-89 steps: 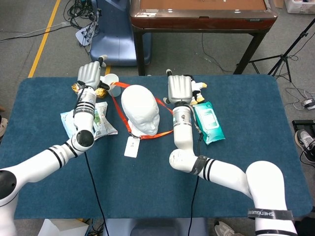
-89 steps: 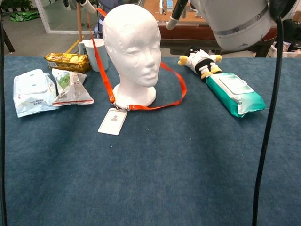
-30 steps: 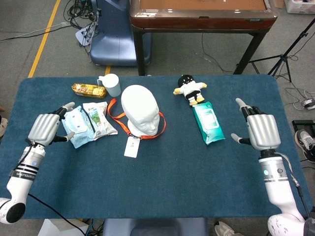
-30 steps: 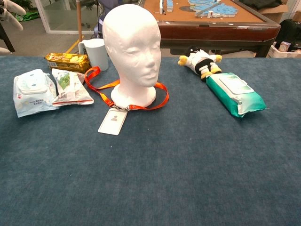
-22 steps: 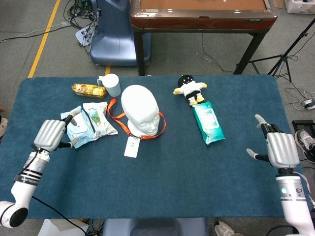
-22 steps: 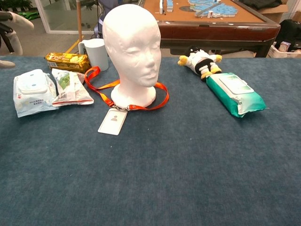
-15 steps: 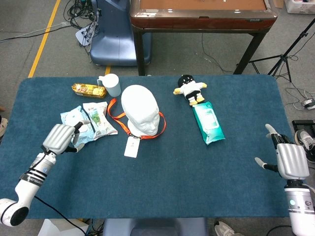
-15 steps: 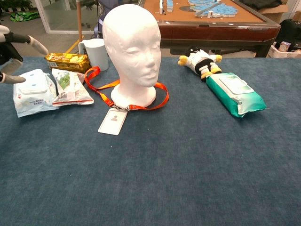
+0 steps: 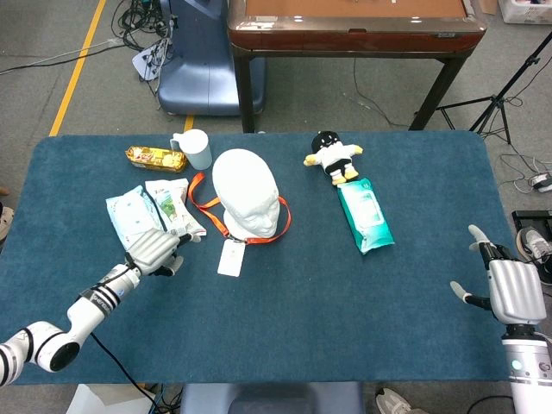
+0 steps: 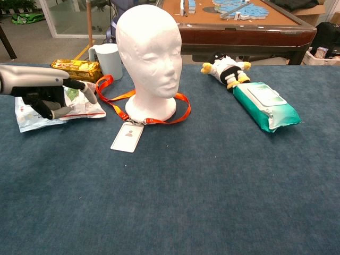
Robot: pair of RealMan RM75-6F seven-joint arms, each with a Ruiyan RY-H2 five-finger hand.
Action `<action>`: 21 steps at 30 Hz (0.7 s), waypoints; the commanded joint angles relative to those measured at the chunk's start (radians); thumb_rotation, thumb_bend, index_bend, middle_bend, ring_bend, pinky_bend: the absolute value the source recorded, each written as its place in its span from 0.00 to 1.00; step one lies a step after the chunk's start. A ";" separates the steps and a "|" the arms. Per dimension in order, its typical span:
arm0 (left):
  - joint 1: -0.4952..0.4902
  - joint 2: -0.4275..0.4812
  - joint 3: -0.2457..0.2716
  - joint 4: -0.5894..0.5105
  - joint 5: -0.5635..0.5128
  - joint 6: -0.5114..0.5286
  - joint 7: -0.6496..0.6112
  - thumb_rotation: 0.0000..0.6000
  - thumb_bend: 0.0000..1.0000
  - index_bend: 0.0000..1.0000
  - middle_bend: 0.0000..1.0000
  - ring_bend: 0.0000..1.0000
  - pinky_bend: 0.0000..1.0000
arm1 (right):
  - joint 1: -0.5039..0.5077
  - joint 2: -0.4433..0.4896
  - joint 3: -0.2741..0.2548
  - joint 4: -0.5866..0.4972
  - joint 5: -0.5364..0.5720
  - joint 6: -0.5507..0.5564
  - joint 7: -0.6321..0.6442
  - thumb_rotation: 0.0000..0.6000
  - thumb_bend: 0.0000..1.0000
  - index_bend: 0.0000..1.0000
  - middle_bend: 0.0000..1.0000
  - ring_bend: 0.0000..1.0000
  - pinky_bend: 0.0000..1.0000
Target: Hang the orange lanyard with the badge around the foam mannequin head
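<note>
The white foam mannequin head [image 9: 248,194] [image 10: 149,58] stands upright at mid-table. The orange lanyard [image 9: 282,217] [image 10: 184,109] lies looped around its base, with slack spilling out to the left. Its white badge [image 9: 232,257] [image 10: 127,137] lies flat on the cloth in front of the base. My left hand [image 9: 155,250] [image 10: 45,91] hovers low, left of the badge, fingers loosely bent and holding nothing. My right hand [image 9: 515,291] is at the table's right edge, far from the head, fingers apart and empty; the chest view does not show it.
Left of the head lie a pale blue wipes packet [image 9: 131,217], a green snack bag [image 9: 177,205], a gold snack packet [image 9: 153,156] and a cup [image 9: 197,148]. To the right are a plush toy [image 9: 332,158] and a teal wipes pack [image 9: 366,214]. A brown table [image 9: 354,26] stands behind.
Both hands let go of the lanyard and drew back; it now lies round the head's base. My left hand then moved right toward the badge; my right hand retreated to the right edge.
</note>
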 commanded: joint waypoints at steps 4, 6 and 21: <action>-0.072 -0.053 -0.001 0.028 -0.066 -0.090 0.045 1.00 0.56 0.17 0.99 1.00 0.96 | -0.011 0.002 0.011 0.001 -0.002 -0.014 0.006 1.00 0.18 0.05 0.34 0.31 0.52; -0.093 -0.070 -0.002 0.039 -0.099 -0.113 0.068 1.00 0.56 0.15 0.99 1.00 0.96 | -0.016 0.003 0.014 0.003 -0.004 -0.018 0.008 1.00 0.18 0.05 0.34 0.31 0.52; -0.218 -0.185 0.030 0.150 -0.419 -0.163 0.220 1.00 0.55 0.11 0.99 1.00 0.96 | -0.053 0.004 0.039 0.023 -0.004 -0.036 0.056 1.00 0.18 0.05 0.34 0.32 0.52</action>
